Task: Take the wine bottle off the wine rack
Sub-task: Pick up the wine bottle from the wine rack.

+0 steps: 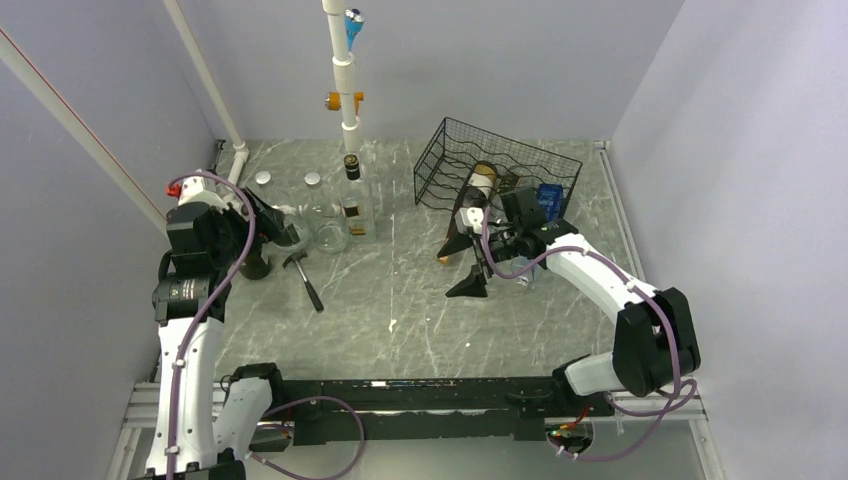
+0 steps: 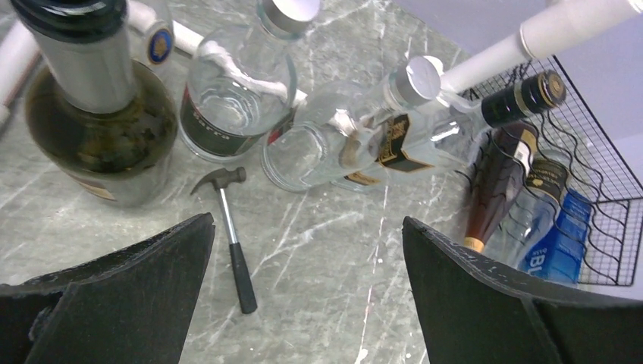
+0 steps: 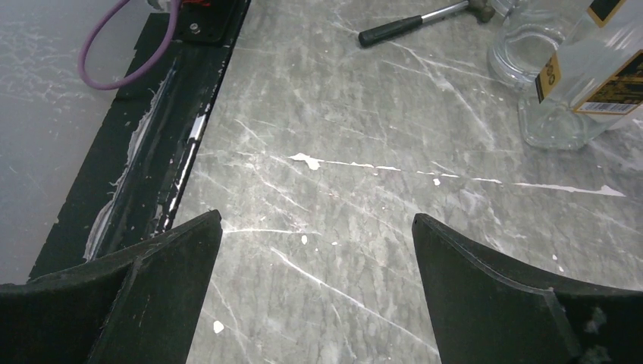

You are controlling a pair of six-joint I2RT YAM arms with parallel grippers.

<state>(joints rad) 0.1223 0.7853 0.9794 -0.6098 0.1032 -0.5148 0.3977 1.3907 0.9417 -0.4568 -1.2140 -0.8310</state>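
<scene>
Left wrist view: wine bottle (image 2: pixel 497 182) lies in wine rack (image 2: pixel 606 174); left gripper (image 2: pixel 307 222) gapes empty.

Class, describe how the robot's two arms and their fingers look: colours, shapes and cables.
Both the left arm and right arm have white links joined by black joint housings. A purple cable loops along each. The fingers are matte black wedges tapering to tips.
</scene>
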